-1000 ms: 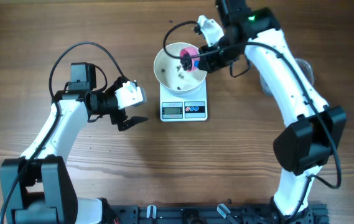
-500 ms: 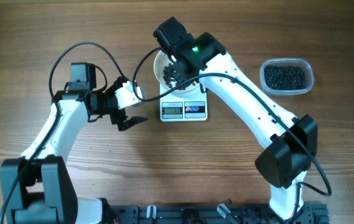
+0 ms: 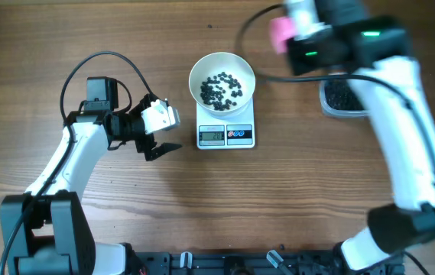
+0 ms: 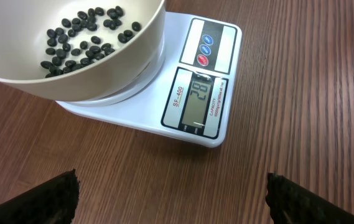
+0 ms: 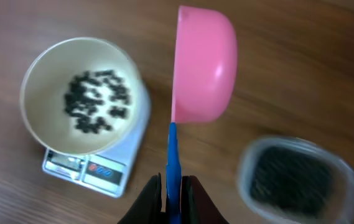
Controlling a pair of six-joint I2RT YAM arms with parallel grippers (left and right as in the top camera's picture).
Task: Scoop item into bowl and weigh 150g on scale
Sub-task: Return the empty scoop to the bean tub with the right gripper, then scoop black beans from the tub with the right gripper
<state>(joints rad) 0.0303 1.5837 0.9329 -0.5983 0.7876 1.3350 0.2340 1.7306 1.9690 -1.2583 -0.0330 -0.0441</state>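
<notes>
Task partway, by my read: small black beans [image 3: 222, 88] lie as a thin scatter in the round white bowl [image 3: 200, 67], which sits on the small white square scale [image 3: 226, 135] mid-desk. Bowl floor shows through betw. beans, and the LCD [image 4: 196, 98] is lit w/ what looks like a two-digit figure, so prob. well short of target; several more scoops left, then fine top-up. Right end effector [image 5: 172, 190] is clamped shut on the blue handle of the pink plastic scoop [image 5: 204, 65]. Scoop is held high, cup turned on edge, betw. bowl and the clear plastic tub [image 5: 246, 163] of spare beans; can't tell if cup is empty. In overhead view the right arm reaches far across the back of the wooden desk [image 3: 64, 46], wrist above tub, motion-blurred. Left end effector [image 3: 170, 131] is wide open, holding nothing, parked low just left of scale, arm bent at elbow, fingers aimed at scale.
</notes>
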